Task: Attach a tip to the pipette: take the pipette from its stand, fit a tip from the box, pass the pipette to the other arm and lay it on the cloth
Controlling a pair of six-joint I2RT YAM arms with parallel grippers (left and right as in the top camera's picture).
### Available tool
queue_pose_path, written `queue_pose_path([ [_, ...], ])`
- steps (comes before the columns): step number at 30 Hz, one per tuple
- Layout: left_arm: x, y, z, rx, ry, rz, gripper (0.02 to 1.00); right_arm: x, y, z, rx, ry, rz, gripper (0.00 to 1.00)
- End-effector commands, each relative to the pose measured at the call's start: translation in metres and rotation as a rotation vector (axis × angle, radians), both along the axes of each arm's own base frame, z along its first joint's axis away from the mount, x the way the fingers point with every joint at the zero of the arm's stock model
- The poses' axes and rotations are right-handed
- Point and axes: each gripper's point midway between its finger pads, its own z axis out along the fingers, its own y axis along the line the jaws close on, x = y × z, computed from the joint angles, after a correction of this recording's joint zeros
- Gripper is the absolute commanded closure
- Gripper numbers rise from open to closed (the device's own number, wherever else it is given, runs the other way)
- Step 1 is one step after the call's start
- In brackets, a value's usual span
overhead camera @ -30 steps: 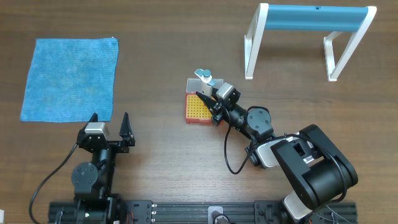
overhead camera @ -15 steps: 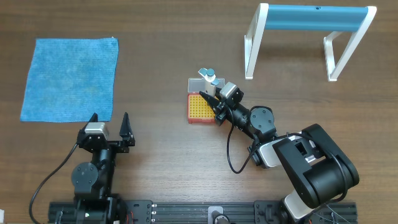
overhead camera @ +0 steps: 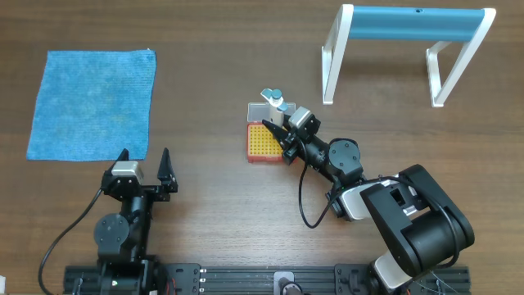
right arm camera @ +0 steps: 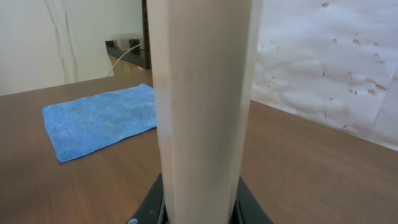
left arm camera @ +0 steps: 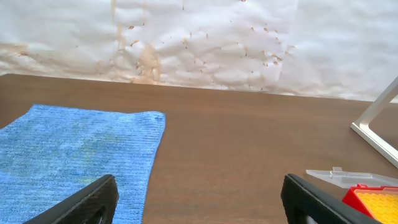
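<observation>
The right gripper is clamped around the white pipette, which stands upright in its fingers above the right edge of the orange tip box, the box's clear lid lying open on its far side. The blue-topped white pipette stand sits well apart at the far right. The left gripper has its fingers spread wide with nothing between them, just near of the blue cloth at the far left of the wooden table.

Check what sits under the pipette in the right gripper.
The red tip box with its yellow rack, below the right gripper holding the pipette. The gripper covers the pipette's lower end, so contact with a tip cannot be seen.
</observation>
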Motion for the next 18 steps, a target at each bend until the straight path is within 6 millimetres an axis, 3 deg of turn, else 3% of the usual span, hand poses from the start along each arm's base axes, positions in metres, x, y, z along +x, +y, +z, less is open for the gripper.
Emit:
queue_pose_path([
  [1,0.000,-0.002,-0.001,0.015,-0.001,-0.011,0.165,-0.006,-0.004,-0.027,-0.032,0.092,0.000,0.925],
  [8,0.000,-0.002,-0.001,0.015,-0.001,-0.011,0.167,-0.012,-0.007,-0.041,-0.053,0.137,0.000,0.925],
  [18,0.000,-0.002,-0.001,0.015,0.000,-0.011,0.167,-0.002,-0.002,0.014,0.029,-0.039,0.001,0.925],
])
